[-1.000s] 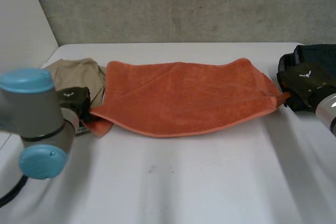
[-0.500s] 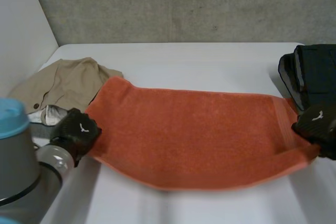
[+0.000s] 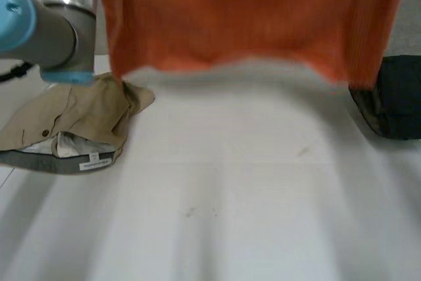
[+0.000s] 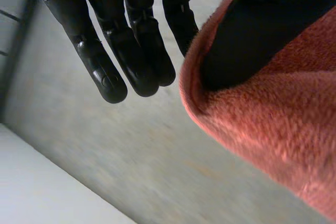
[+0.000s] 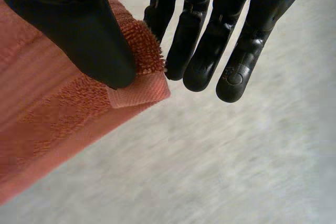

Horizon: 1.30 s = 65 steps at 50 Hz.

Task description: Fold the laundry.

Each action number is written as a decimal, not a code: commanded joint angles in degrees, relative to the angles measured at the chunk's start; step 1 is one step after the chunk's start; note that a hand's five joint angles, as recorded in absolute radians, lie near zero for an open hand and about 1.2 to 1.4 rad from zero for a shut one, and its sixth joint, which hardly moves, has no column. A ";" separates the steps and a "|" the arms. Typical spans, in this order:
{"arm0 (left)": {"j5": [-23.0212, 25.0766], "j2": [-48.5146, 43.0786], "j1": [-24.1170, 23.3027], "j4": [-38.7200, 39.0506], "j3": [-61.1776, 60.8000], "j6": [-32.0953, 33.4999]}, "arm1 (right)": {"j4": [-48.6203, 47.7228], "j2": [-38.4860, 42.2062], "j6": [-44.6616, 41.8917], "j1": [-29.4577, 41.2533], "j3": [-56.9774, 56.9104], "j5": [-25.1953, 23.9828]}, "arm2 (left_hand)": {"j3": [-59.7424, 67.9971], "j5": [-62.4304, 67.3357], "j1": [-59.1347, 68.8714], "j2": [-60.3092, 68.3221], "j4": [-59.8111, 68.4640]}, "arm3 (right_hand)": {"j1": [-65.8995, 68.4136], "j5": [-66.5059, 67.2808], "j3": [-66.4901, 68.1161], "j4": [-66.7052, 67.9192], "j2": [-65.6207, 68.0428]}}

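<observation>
An orange towel (image 3: 243, 18) hangs spread in the air above the white table (image 3: 230, 202), its lower edge swinging over the table's far part. In the left wrist view my left hand (image 4: 131, 40) has its thumb pressed onto the towel (image 4: 273, 129) at a rolled edge, with the other fingers straight beside it. In the right wrist view my right hand (image 5: 210, 35) pinches a hemmed corner of the towel (image 5: 47, 124) between thumb and a finger. My left arm (image 3: 52, 24) rises at the towel's left side.
A crumpled beige garment (image 3: 79, 116) with a label lies at the table's left. A dark folded garment (image 3: 395, 103) sits at the right edge. A grey wall stands behind the table.
The towel lay spread on the table; both hands pulled it toward me and then lifted it high, so it now hangs off the table.
</observation>
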 commanded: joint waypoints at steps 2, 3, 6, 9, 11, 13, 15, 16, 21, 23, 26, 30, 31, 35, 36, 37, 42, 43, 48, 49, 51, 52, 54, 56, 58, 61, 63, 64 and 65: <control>2.35 4.05 0.82 2.18 -12.13 -7.57 | 0.13 -1.81 1.14 0.55 6.46 -0.55 | 11.70 14.31 13.65 11.33 11.07 | 23.07 12.86 11.75 11.56 12.45; 2.53 4.67 0.91 2.36 -14.24 -7.66 | 0.57 -1.81 1.31 0.64 7.60 -0.55 | 11.70 14.31 13.65 11.33 11.07 | 23.07 12.86 11.75 11.56 12.45; 2.71 5.46 1.00 2.62 -22.50 -8.01 | 1.89 -1.73 1.40 0.73 12.61 -0.81 | 11.70 14.31 13.65 11.33 11.07 | 23.07 12.86 11.75 11.56 12.45; 3.06 5.29 0.91 2.62 -28.83 -8.01 | 3.29 -1.64 1.58 0.64 17.45 -2.48 | 11.70 14.31 13.65 11.33 11.07 | 23.07 12.86 11.75 11.56 12.45; 3.32 5.11 0.73 2.54 -32.95 -8.01 | 5.04 -1.11 1.84 0.47 20.78 -3.88 | 11.70 14.31 13.65 11.33 11.07 | 23.07 12.86 11.75 11.56 12.45; 3.67 4.85 0.65 2.54 -35.34 -8.01 | 6.37 -0.85 1.84 0.20 22.72 -4.41 | 11.70 14.31 13.65 11.33 11.07 | 23.07 12.86 11.75 11.56 12.45; 4.46 3.72 0.47 2.62 -38.67 -8.01 | 8.56 0.38 2.19 -0.06 25.45 -4.94 | 11.70 14.31 13.65 11.33 11.07 | 23.07 12.86 11.75 11.56 12.45; 4.81 3.10 0.38 2.54 -39.56 -8.01 | 9.27 0.82 2.37 -0.06 26.24 -4.94 | 11.70 14.31 13.65 11.33 11.07 | 23.07 12.86 11.75 11.56 12.45; 5.52 0.72 -0.41 1.84 -45.18 -8.09 | 12.96 1.79 3.07 -0.24 30.81 -5.21 | 11.70 14.31 13.65 11.33 11.07 | 23.07 12.86 11.75 11.56 12.45; 5.69 1.50 -0.76 1.66 -48.42 -7.92 | 15.33 1.53 2.55 -0.41 32.83 -5.82 | 11.70 14.31 13.65 11.33 11.07 | 23.07 12.86 11.75 11.56 12.45; 5.69 4.31 -0.76 0.96 -52.30 -7.83 | 19.88 1.35 1.41 -1.55 34.59 -7.31 | 11.70 14.31 13.65 11.33 11.07 | 23.07 12.86 11.75 11.56 12.45; 5.69 11.08 -1.02 -2.99 -58.28 -7.66 | 29.18 -2.75 -2.71 -4.88 36.70 -9.07 | 11.70 14.31 13.65 11.33 11.07 | 23.07 12.86 11.75 11.56 12.45; 5.69 13.87 -1.37 -6.05 -60.38 -7.31 | 31.49 -4.43 -4.03 -5.51 37.40 -9.60 | 11.70 14.31 13.65 11.33 11.07 | 23.07 12.86 11.75 11.56 12.45; 5.78 22.48 -1.73 -17.63 -64.69 -7.13 | 43.00 -11.12 -12.55 -8.67 41.18 -11.09 | 11.70 14.31 13.65 11.33 11.07 | 23.07 12.86 11.75 11.56 12.45; 5.70 23.99 -1.73 -20.29 -65.23 -7.04 | 45.46 -12.61 -15.10 -9.81 42.32 -11.27 | 11.70 14.31 13.65 11.33 11.07 | 23.07 12.86 11.75 11.56 12.45; 5.69 25.58 -1.73 -23.10 -65.67 -6.95 | 47.23 -13.49 -17.12 -10.69 43.12 -11.27 | 11.70 14.31 13.65 11.33 11.07 | 23.07 12.86 11.75 11.56 12.45; 5.34 33.22 -1.64 -45.83 -66.90 -6.87 | 55.41 -21.13 -31.53 -19.90 49.09 -11.62 | 11.70 14.31 13.65 11.33 11.07 | 23.07 12.86 11.75 11.56 12.45; 5.43 33.76 -1.64 -48.76 -66.90 -6.78 | 55.50 -21.76 -32.25 -20.97 49.36 -11.80 | 11.70 14.31 13.65 11.33 11.07 | 23.07 12.86 11.75 11.56 12.45; 5.52 34.03 -1.82 -53.98 -65.76 -6.34 | 55.15 -22.12 -31.47 -24.14 49.63 -14.08 | 11.70 14.31 13.65 11.33 11.07 | 23.07 12.86 11.75 11.56 12.45; 5.52 33.85 -1.82 -53.20 -65.33 -6.42 | 55.07 -21.85 -31.38 -24.14 49.54 -14.61 | 11.70 14.31 13.65 11.33 11.07 | 23.07 12.86 11.75 11.56 12.45; 5.34 32.80 -2.08 -49.34 -63.75 -6.34 | 53.40 -20.36 -30.86 -23.97 49.28 -16.01 | 11.70 14.31 13.65 11.33 11.07 | 23.07 12.86 11.75 11.56 12.45; 5.26 32.02 -2.08 -47.75 -63.04 -6.34 | 52.26 -19.49 -30.42 -23.79 49.10 -16.19 | 11.70 14.31 13.65 11.33 11.07 | 23.07 12.86 11.75 11.56 12.45; 5.26 28.69 -2.08 -42.85 -60.50 -6.34 | 47.70 -16.59 -27.26 -22.83 47.52 -15.84 | 11.70 14.31 13.65 11.33 11.07 | 23.07 12.86 11.75 11.56 12.45; 5.25 26.22 -2.17 -39.76 -58.74 -6.34 | 44.36 -14.65 -24.19 -21.52 46.12 -15.49 | 11.70 14.31 13.65 11.33 11.07 | 23.07 12.86 11.75 11.56 12.45; 4.82 22.45 -2.17 -35.11 -55.50 -6.34 | 39.44 -12.28 -19.36 -18.79 44.45 -15.05 | 11.70 14.31 13.65 11.33 11.07 | 23.07 12.86 11.75 11.56 12.45; 3.42 16.31 -2.26 -28.87 -51.19 -6.25 | 33.65 -9.12 -14.96 -16.25 42.34 -13.57 | 11.70 14.31 13.65 11.33 11.07 | 23.07 12.86 11.75 11.56 12.45; 2.53 12.87 -2.17 -25.78 -48.46 -6.08 | 30.65 -7.53 -13.72 -15.36 41.28 -12.16 | 11.70 14.31 13.65 11.33 11.07 | 23.07 12.86 11.75 11.56 12.45; 1.92 11.28 -2.25 -24.37 -47.14 -5.99 | 29.07 -6.66 -13.37 -14.75 40.67 -11.45 | 11.70 14.31 13.65 11.33 11.07 | 23.07 12.86 11.75 11.56 12.45; 0.87 7.87 -2.26 -22.36 -44.34 -5.55 | 26.00 -4.82 -12.93 -13.35 39.44 -9.88 | 11.70 14.31 13.65 11.33 11.07 | 23.07 12.86 11.75 11.56 12.45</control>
